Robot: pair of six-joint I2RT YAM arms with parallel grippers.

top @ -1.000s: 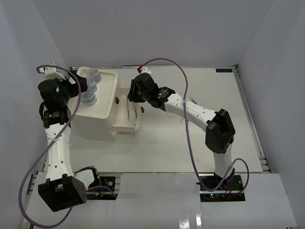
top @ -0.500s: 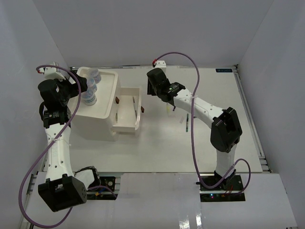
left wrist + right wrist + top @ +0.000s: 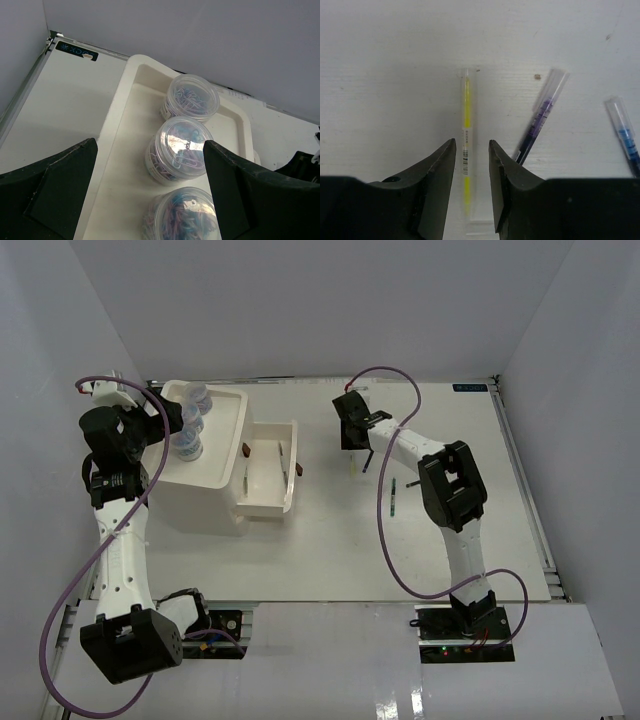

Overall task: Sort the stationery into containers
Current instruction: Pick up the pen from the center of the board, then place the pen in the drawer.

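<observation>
Right pincer (image 3: 471, 145): narrow; its matte black fingers straddle the yellow pen without clamping it.
Yellow pen (image 3: 466, 115): slim clear tube with a yellow core, flat on the table, running between the fingers and out ahead.
Purple pen (image 3: 540, 117): clear-capped, slanted, just right of the right finger.
Table (image 3: 380, 75): white, faintly grained.
Left pincer (image 3: 149, 145): spread wide, holding nothing.
Jars (image 3: 182, 148): three round, clear, lidded, in a row ahead between the fingers, inside the smooth cream tray (image 3: 117, 107).

Right gripper (image 3: 471, 150) straddles the yellow pen (image 3: 466, 107), slim gaps either side; purple pen (image 3: 540, 117) crowds one finger's outer side. Left gripper (image 3: 150, 170), spread wide, hangs over three jars (image 3: 184, 150) lined tight in the tray (image 3: 116, 115), with bare floor alongside them.
</observation>
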